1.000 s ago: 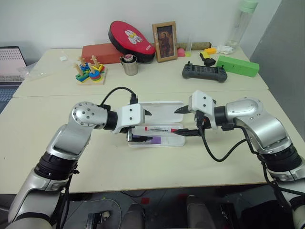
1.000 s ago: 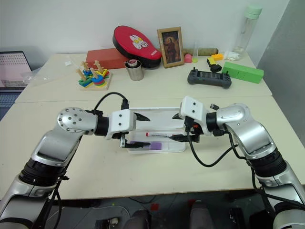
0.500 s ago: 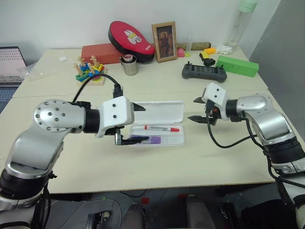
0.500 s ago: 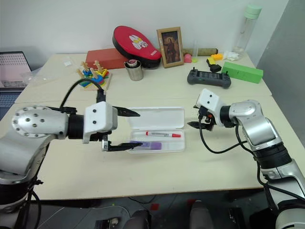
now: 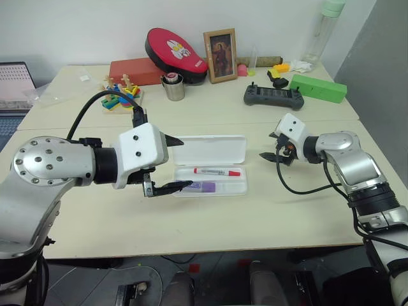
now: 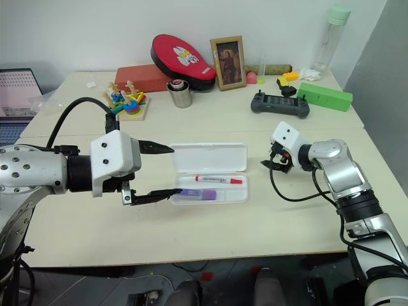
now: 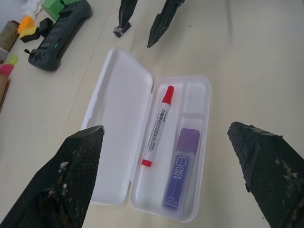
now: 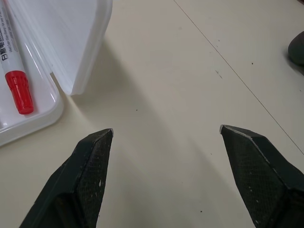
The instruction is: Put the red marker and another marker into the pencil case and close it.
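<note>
Beige table (image 5: 210, 220): 1 open pencil case (image 5: 210, 159) w/ 2 markers (red marker (image 5: 217, 171), purple marker (image 5: 203, 187)), both grippers' jaws wide, empty.

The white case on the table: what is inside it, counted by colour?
Red marker: 1
Purple marker: 1
Total: 2, both lying in the open case.

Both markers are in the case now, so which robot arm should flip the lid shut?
Probably the left. Its open gripper hovers right at the case beside the raised lid, while the right gripper is open too but sits off to the side.
</note>
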Robot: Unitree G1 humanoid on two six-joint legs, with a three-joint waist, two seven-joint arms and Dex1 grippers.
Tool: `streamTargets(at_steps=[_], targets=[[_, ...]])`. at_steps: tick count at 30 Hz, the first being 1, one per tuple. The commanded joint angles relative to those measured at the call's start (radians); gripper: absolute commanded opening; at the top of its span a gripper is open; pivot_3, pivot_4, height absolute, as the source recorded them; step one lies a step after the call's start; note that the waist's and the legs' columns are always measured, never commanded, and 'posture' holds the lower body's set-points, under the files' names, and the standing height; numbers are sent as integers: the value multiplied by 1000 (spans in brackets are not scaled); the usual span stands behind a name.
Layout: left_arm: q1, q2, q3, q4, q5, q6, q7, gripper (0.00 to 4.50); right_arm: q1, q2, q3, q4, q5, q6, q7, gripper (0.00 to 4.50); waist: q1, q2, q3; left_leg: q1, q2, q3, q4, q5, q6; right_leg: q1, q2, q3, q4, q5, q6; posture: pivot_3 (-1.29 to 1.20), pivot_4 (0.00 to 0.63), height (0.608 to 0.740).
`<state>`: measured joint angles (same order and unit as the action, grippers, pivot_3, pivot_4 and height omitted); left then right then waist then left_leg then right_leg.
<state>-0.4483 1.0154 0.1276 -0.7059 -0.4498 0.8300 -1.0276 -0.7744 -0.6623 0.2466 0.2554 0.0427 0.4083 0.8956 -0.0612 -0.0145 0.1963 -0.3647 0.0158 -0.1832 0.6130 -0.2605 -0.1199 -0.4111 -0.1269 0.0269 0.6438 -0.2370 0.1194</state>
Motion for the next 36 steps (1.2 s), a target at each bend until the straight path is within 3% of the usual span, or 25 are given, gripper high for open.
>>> streamTargets(at_steps=[1,11,19,31,33,36], targets=[[3,28,67,-19,-37,21,25,4425,-42,-5,-45,21,-20,-31,-23,3800,0,0,0,0,0,0,0,0,0,0,0,0,0,0,0,0,150,740],[164,71,113,5,2,-40,56,4425,-36,4,-58,-9,-19,-11,-16,3800,-3,0,0,1,0,2,0,0,0,0,0,2,0,0,0,0,150,740],[321,-58,113,96,41,-42,215,4425,-22,6,-67,-111,17,50,18,3800,-7,0,0,2,0,5,0,0,0,-1,0,5,1,0,0,0,150,740],[375,-162,44,154,102,-75,326,1633,-6,-3,-68,-172,38,85,39,3800,1,0,0,2,0,6,0,0,0,-1,0,7,0,1,0,0,150,740],[372,-170,36,155,101,-67,337,1265,-6,-4,-68,-176,39,86,41,3800,1,0,0,2,0,7,0,0,0,-1,0,7,0,2,1,0,150,740],[352,-196,-10,179,111,-69,351,1265,-5,-4,-67,-181,42,87,47,3800,1,0,0,2,0,8,0,0,0,-1,0,8,0,2,1,0,150,740]])
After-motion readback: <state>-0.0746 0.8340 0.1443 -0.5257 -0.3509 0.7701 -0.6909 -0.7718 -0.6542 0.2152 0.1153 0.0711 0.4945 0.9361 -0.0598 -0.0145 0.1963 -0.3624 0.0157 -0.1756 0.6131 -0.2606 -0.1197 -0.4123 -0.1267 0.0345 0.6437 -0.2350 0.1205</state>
